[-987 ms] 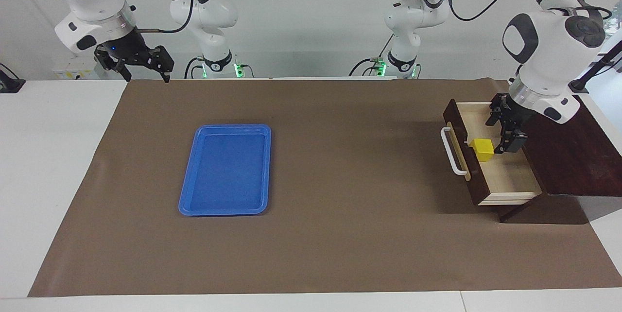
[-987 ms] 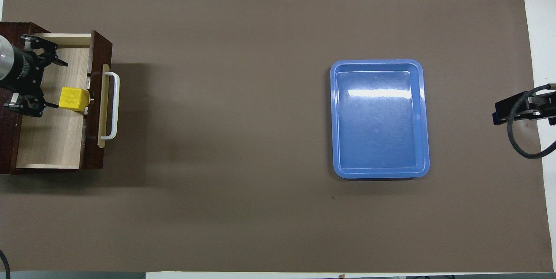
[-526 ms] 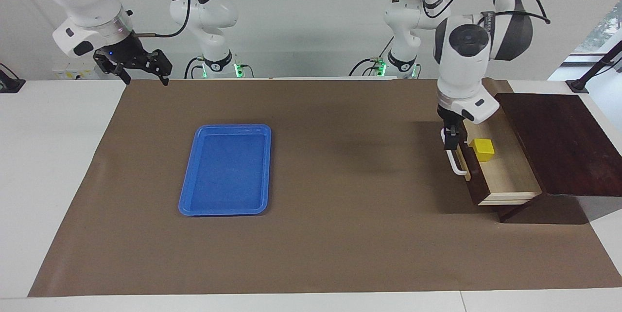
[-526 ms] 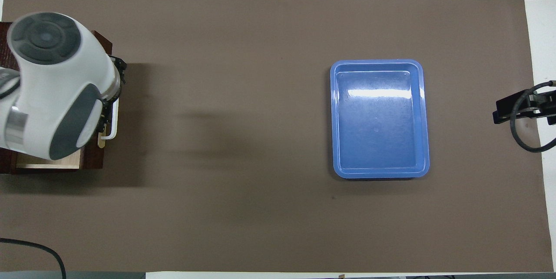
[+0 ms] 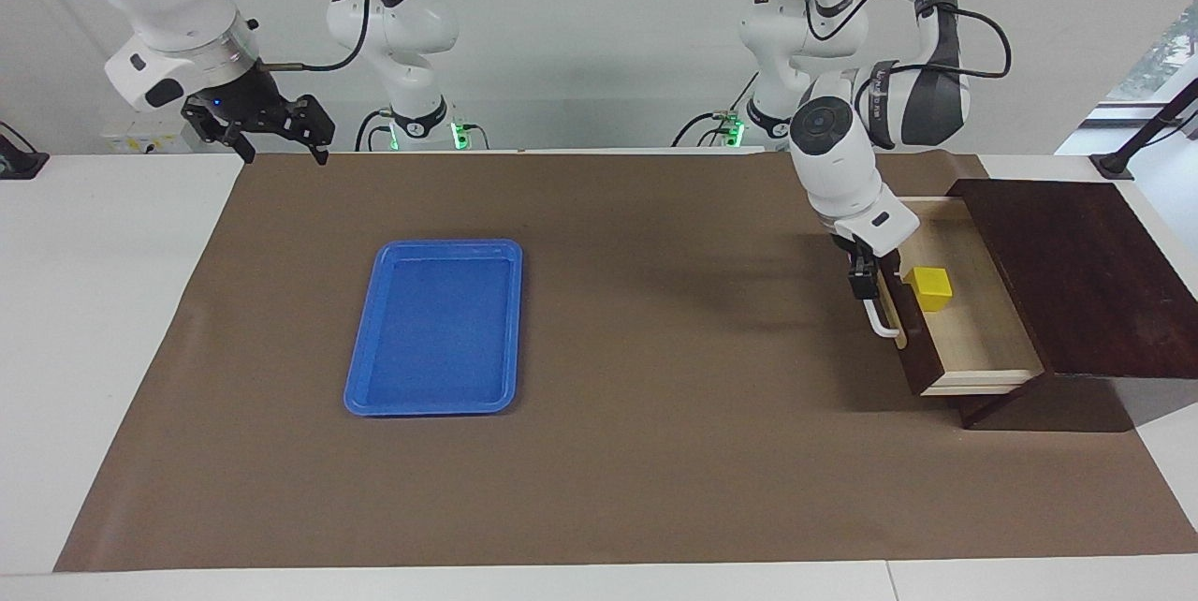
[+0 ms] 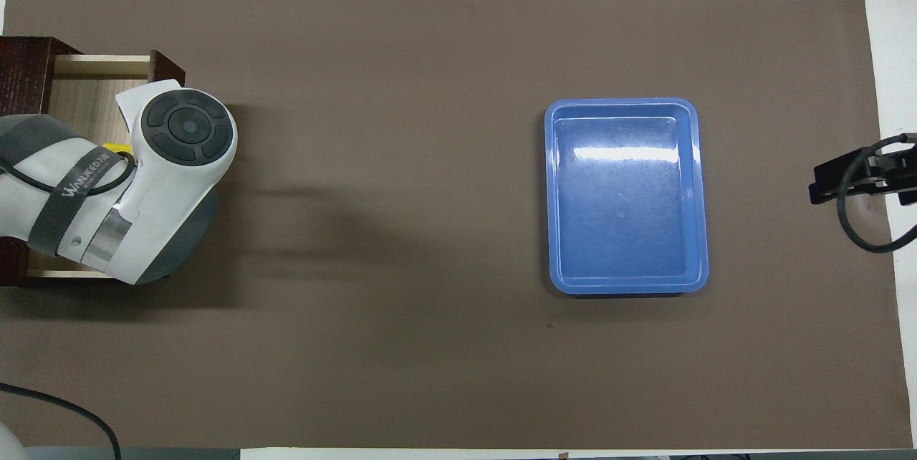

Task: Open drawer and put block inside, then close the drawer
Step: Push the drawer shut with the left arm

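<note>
Drawer stands pulled out of the dark wooden box at the left arm's end of the table. Block sits inside it on the pale floor, close against the drawer front. So opening and placing look done; closing is what remains.

Left gripper hangs at the outer face of the drawer front, right by the white handle, near the handle's end closer to the robots. Fingers spread wide, nothing held; whether it touches the handle I cannot tell. Overhead, the arm's wrist covers the gripper and most of the block, only a yellow sliver showing. My read: it is lining up to push the drawer shut.

Right gripper waits in the air over the middle of the mat's right edge, jaws apart, empty.

Blue tray lies on the brown mat, bare, well apart from the drawer.

Writing: a band on the left arm seems to read "WANJEEDN"; uncertain.
</note>
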Controlling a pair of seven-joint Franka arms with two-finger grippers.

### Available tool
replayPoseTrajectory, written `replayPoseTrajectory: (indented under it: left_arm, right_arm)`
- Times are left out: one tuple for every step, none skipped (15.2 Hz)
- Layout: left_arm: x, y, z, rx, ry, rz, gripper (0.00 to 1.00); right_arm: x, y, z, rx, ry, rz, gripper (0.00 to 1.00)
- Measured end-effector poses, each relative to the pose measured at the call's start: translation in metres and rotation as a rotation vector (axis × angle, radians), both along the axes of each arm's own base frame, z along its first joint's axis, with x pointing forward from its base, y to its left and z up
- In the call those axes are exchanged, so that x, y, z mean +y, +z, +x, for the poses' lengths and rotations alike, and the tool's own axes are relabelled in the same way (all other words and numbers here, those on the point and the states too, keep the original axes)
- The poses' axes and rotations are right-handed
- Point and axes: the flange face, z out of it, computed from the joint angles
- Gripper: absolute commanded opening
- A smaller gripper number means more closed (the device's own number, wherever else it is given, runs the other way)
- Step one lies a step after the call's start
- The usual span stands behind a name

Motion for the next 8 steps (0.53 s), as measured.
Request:
replayPoseTrajectory:
  left_arm:
    - [0.007, 0.001, 0.001, -0.008, 0.006, 0.001, 1.0]
    - [0.016, 0.002, 0.003, -0.018, 0.011, 0.005, 1.0]
    - [0.026, 0.003, 0.006, -0.028, 0.015, 0.013, 1.0]
    - [0.037, 0.003, 0.009, -0.036, 0.02, 0.02, 1.0]
    - [0.049, 0.003, 0.012, -0.042, 0.026, 0.022, 1.0]
    - [0.063, 0.004, 0.015, -0.047, 0.033, 0.019, 1.0]
    - [0.077, 0.005, 0.018, -0.054, 0.042, 0.014, 1.0]
    - [0.09, 0.005, 0.02, -0.059, 0.051, 0.009, 1.0]
  right_arm:
    - [0.0, 0.001, 0.001, -0.008, 0.0, 0.0, 1.0]
    - [0.0, 0.001, 0.002, -0.014, 0.0, 0.0, 1.0]
    - [0.0, 0.001, 0.002, -0.015, 0.0, 0.0, 1.0]
    - [0.0, 0.001, 0.002, -0.015, 0.0, 0.0, 1.0]
    - [0.0, 0.001, 0.002, -0.015, 0.0, 0.0, 1.0]
    - [0.0, 0.001, 0.002, -0.015, 0.0, 0.0, 1.0]
    - [0.0, 0.001, 0.002, -0.015, 0.0, 0.0, 1.0]
    - [0.0, 0.001, 0.002, -0.015, 0.0, 0.0, 1.0]
